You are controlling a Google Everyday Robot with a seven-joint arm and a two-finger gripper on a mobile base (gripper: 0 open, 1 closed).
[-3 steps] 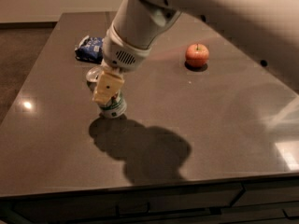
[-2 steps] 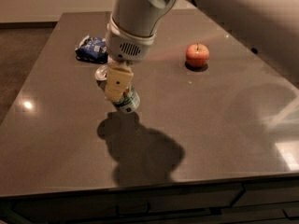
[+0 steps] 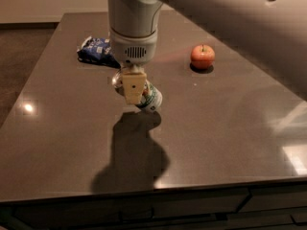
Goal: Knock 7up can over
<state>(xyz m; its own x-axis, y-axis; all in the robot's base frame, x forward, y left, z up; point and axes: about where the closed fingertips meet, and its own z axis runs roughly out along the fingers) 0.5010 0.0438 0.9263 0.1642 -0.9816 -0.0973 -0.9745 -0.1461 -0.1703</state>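
The 7up can (image 3: 149, 97), white and silver with green lettering, is tipped far over on the dark table (image 3: 225, 128), its silver top pointing back-left and its base toward the front-right. My gripper (image 3: 133, 87) hangs straight down from the arm, directly over and in front of the can's upper half, its tan finger (image 3: 133, 85) against the can. The can's top is partly hidden behind the gripper.
A dark blue chip bag (image 3: 97, 51) lies at the back left of the table. A red apple (image 3: 202, 57) stands at the back right. The table's front edge (image 3: 153, 188) runs along the bottom.
The gripper has moved to the right and pushed the can with it. The can has gone from tilted to nearly lying on its side.
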